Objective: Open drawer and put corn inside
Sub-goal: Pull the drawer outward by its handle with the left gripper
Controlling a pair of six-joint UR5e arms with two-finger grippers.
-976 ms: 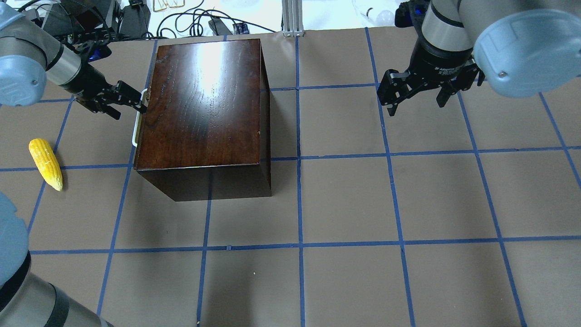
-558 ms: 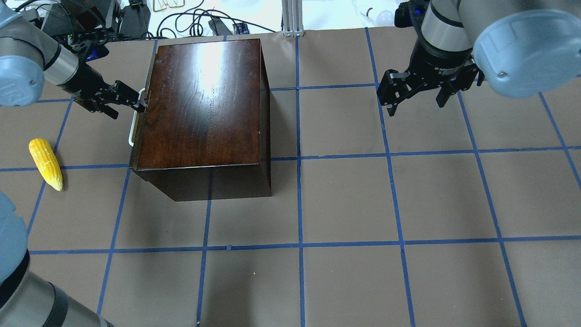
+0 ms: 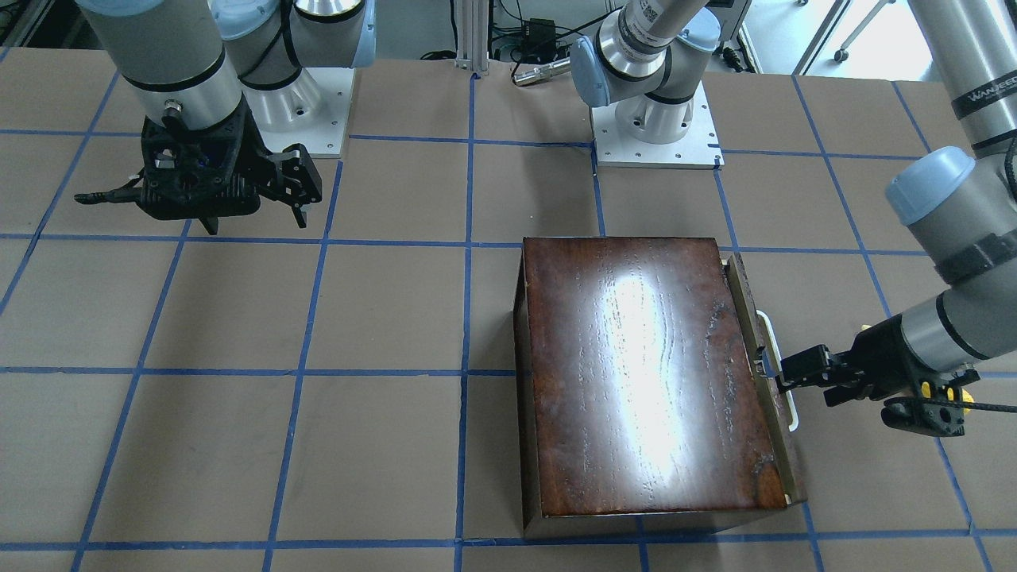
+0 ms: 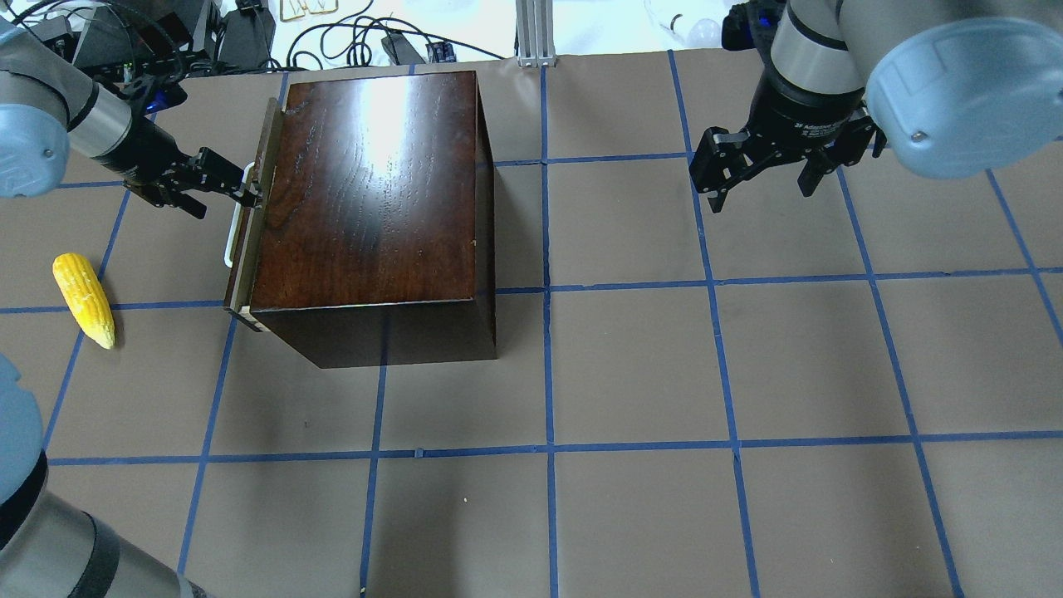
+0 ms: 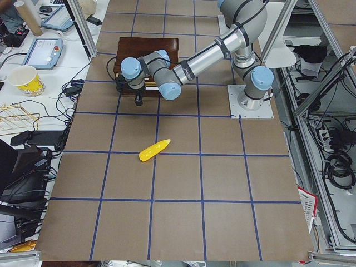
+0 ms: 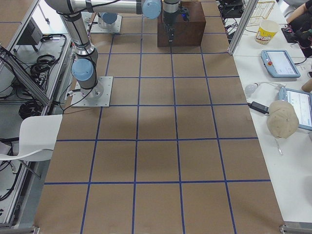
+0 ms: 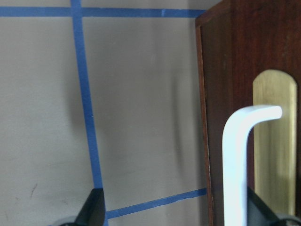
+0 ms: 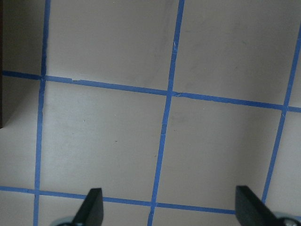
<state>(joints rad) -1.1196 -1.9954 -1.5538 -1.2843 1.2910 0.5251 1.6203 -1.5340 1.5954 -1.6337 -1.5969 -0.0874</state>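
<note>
Both arms are showing silver-grey tubes with pale blue rounded caps at the joints. The right arm (image 4: 810, 50) is carrying a small screw (image 4: 918, 135) in its big blue cap and white lettering on a black collar (image 4: 818, 112); the right pincer (image 4: 762, 195) is looking black and angular. The left arm (image 3: 941, 330) is wearing a black strap (image 3: 971, 258), a black band (image 3: 985, 95) with white letters and a thin black cable (image 3: 993, 407). The left pincer (image 3: 775, 373) is looking black too. White square base plates (image 3: 655, 139) are showing rows of small screws.

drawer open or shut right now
Slightly open: the drawer stands out from the box by a narrow gap, with the left gripper at its white handle.
</note>
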